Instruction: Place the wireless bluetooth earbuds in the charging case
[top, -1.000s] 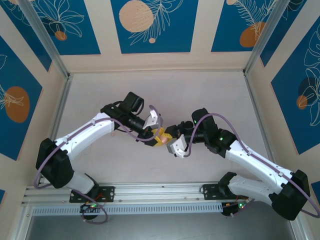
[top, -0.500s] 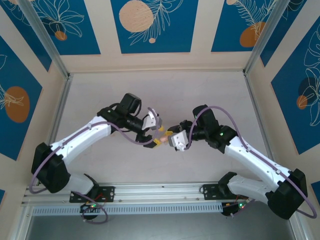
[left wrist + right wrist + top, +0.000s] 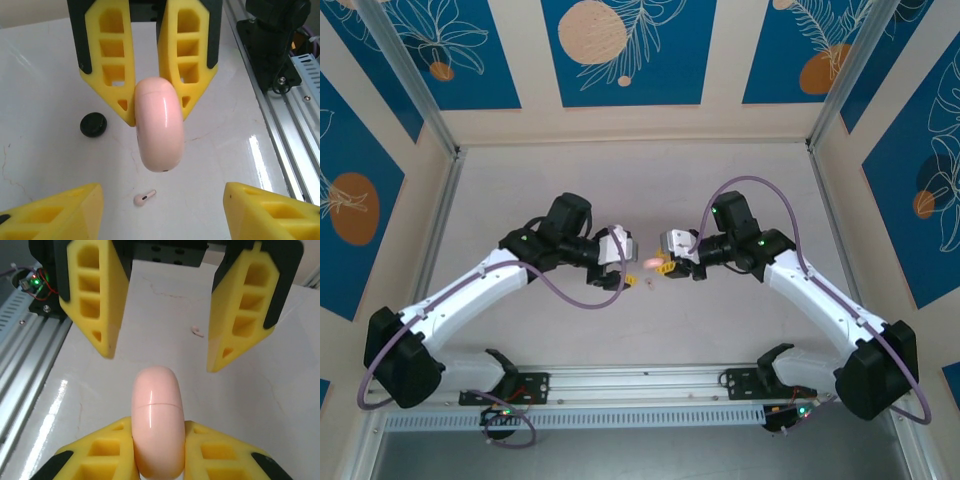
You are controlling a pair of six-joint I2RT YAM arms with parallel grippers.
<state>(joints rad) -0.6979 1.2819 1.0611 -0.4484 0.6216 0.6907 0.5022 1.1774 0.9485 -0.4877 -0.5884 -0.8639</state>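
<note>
Right gripper [image 3: 156, 429]: fingers pressed onto a pink case [image 3: 156, 415], one yellow finger on each flat side. About half of the case sticks out past the fingertips, pointing left toward the other arm. A thin seam runs round the case with no gap visible, so the lid reads as closed.

Left gripper [image 3: 161, 195]: fingers spread wide with nothing between them. It faces the right gripper [image 3: 156, 112] head-on. The rounded end of the case [image 3: 160, 130] sits just short of the left fingertips and is not touching them.

Top view: the two grippers meet near the middle of the table [image 3: 650, 180], the left gripper [image 3: 625, 255] on the left and the right gripper [image 3: 670, 262] on the right. The case [image 3: 651, 262] shows as a small pink spot between them. It appears to hang clear of the surface, though contact cannot be ruled out.

Earbud [image 3: 144, 198]: one small pale pink piece with a short stem lies loose on the white table [image 3: 40, 75]. It is below the free end of the case and outside it. The right wrist view shows it [image 3: 198, 331] beyond the case, between the left gripper's open fingers.

A round black puck [image 3: 93, 124] rests on the table off to one side of the right gripper's fingers, apart from them. A metal rail [image 3: 295, 125] runs along the near edge.
</note>
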